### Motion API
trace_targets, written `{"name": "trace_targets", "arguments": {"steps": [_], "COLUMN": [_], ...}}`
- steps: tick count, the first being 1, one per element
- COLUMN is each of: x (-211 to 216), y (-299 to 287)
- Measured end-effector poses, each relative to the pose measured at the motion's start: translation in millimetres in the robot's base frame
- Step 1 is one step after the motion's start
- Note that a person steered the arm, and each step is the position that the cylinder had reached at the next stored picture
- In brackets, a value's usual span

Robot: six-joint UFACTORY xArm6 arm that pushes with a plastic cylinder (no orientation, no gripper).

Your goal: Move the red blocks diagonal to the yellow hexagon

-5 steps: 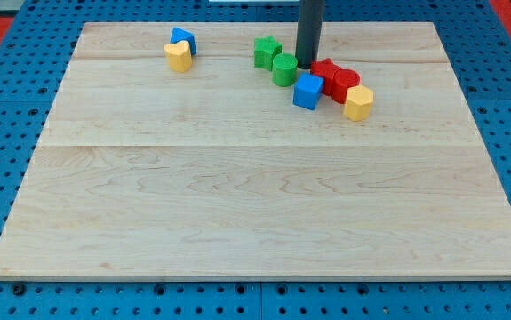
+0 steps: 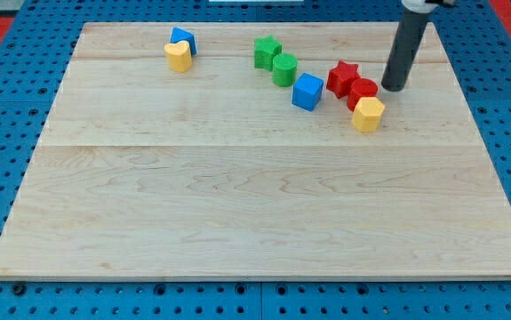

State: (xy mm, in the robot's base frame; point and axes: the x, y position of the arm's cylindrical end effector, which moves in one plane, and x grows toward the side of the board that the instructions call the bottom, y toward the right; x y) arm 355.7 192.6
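My tip sits on the surface near the view's top right, just to the right of the red cylinder, close to it; contact is too tight to call. The tool here is a plain dark rod (no jaws to be wide or narrow), and it holds nothing.

The red star sits up and to the left of the red cylinder, the two touching or nearly so. The yellow hexagon lies just below the red cylinder, slightly toward the view's right, pressed against it. So the two reds and the hexagon form a short slanted line running from upper left to lower right.

The blue cube is just left of the red star, with a narrow gap. Further left and up, the green cylinder touches the green star, which is above and left of it.

Well apart, at the view's top left, a yellow block (rounded shape, hard to tell) sits against a blue block just behind it.
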Motion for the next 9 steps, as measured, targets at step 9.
{"name": "trace_targets", "arguments": {"steps": [9], "x": [-65.6], "y": [-82.3]}}
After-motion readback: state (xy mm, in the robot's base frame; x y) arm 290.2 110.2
